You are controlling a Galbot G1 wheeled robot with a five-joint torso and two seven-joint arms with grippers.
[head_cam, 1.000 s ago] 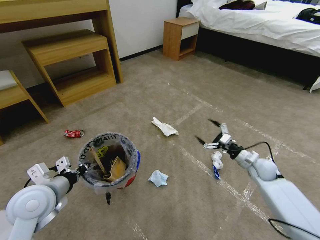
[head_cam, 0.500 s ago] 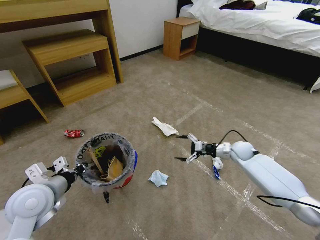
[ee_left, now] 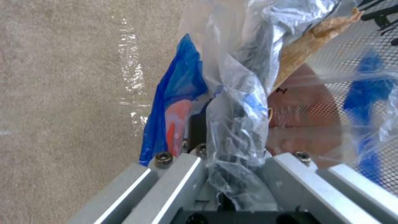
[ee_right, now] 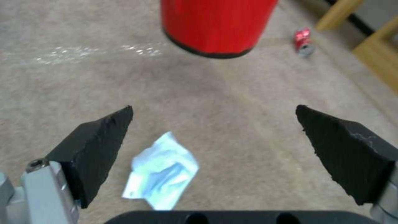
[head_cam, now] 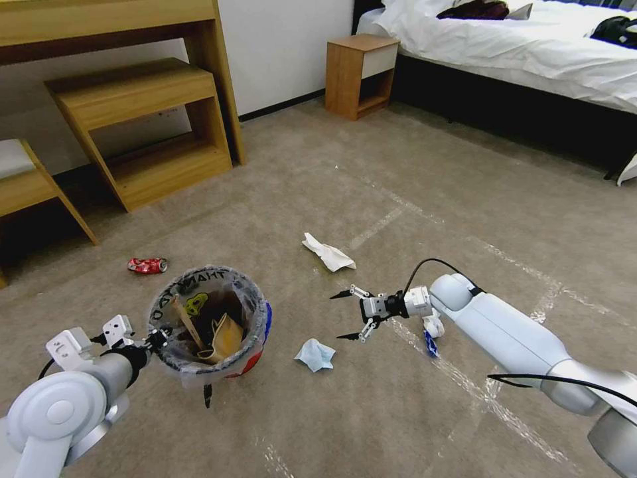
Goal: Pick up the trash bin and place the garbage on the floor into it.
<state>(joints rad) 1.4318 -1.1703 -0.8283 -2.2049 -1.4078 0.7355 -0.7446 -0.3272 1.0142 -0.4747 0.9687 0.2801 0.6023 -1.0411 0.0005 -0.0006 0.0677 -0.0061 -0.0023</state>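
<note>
Head view: left hand (head_cam: 158,340) gripping trash bin (head_cam: 208,323) rim, right hand (head_cam: 346,315) spread wide, R wrist cam adds mask (ee_right: 161,170) betw. fingertips.

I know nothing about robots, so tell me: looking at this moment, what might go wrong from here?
The left gripper pinches the trash bin by one spot of its bagged rim and holds it off the floor, so it might tilt or slip. The right gripper, open, hovers near the pale blue mask; thin, soft litter flat on carpet may escape its fingertips. The arms work close together and might bump.
</note>
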